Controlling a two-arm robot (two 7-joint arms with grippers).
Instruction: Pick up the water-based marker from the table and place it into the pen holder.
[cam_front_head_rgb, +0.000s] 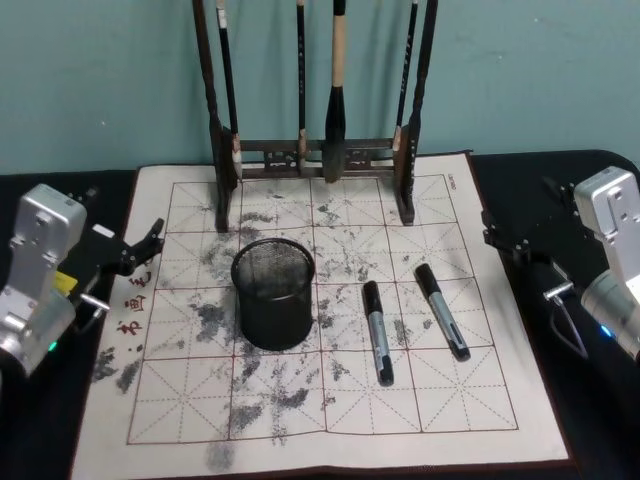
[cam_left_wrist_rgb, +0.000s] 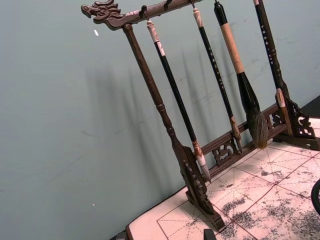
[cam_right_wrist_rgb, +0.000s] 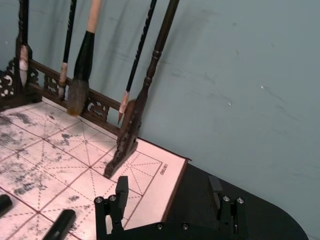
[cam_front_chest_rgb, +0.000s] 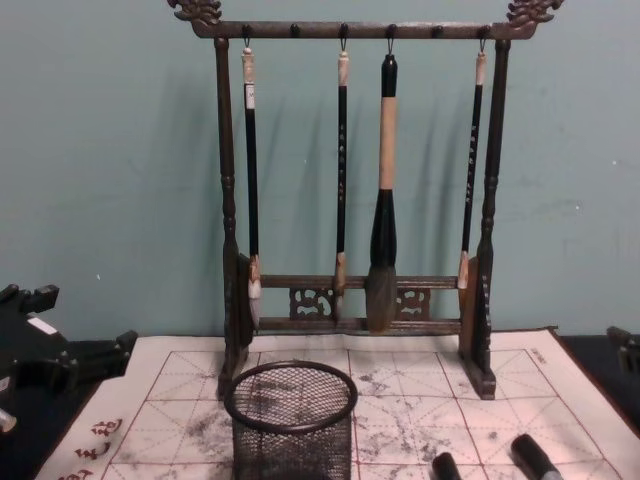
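Two grey-and-black water-based markers lie on the white grid mat (cam_front_head_rgb: 455, 405) of the table (cam_front_head_rgb: 560, 175). One marker (cam_front_head_rgb: 377, 331) is just right of the pen holder (cam_front_head_rgb: 272, 312), and the other marker (cam_front_head_rgb: 442, 311) lies farther right. The black mesh pen holder (cam_front_chest_rgb: 290, 435) stands upright near the mat's middle, and its inside looks empty. My left gripper (cam_front_head_rgb: 148, 242) hovers open over the mat's left edge, apart from everything. Beyond the mat's right edge, my right gripper (cam_right_wrist_rgb: 168, 192) is open, with nothing between its fingers (cam_right_wrist_rgb: 121, 187).
A tall dark wooden brush rack (cam_front_head_rgb: 310, 160) with several hanging brushes stands at the back of the mat, against a teal wall. Grey ink stains cover the mat. Red characters mark its left margin (cam_front_head_rgb: 128, 315).
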